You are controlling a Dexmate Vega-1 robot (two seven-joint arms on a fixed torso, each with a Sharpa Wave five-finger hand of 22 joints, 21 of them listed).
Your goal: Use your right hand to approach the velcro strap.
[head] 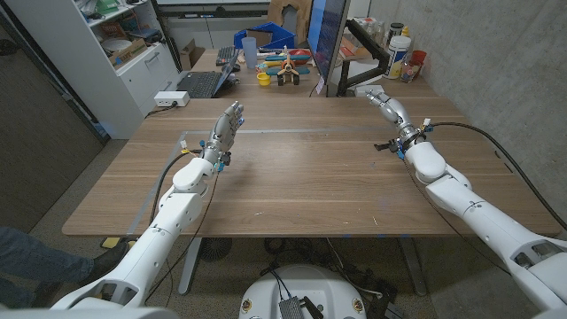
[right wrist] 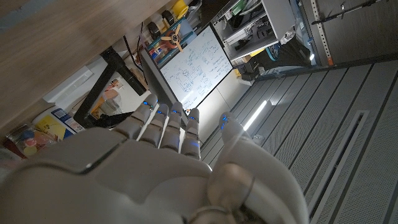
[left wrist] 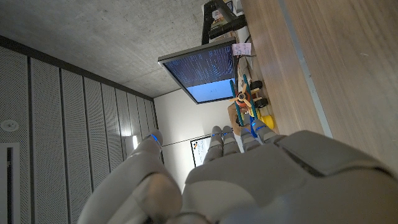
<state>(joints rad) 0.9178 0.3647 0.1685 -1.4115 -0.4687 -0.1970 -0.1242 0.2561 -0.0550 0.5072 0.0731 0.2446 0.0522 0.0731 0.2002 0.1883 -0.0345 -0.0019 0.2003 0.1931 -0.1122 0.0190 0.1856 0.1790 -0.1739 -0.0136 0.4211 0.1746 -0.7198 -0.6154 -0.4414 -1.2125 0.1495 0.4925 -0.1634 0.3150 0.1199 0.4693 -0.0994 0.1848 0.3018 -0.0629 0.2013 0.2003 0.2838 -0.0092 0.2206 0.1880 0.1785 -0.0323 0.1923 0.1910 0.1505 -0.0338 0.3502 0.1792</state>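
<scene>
2 robot hands: left robot hand point(head: 229, 121), right robot hand point(head: 376, 94) near table point(head: 292, 177) far edge.

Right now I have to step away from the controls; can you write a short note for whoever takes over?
Left hand: raised over the table's left side, fingers extended, holding nothing.
Right hand: out toward the far right of the table, fingers extended, holding nothing.
Velcro strap: I cannot make it out in any view, so its place is unknown. The monitor and toy plane stand beyond the table's far edge.
Done: nothing that can be confirmed.
Left: find the strap, then bring the right hand to it.
</scene>
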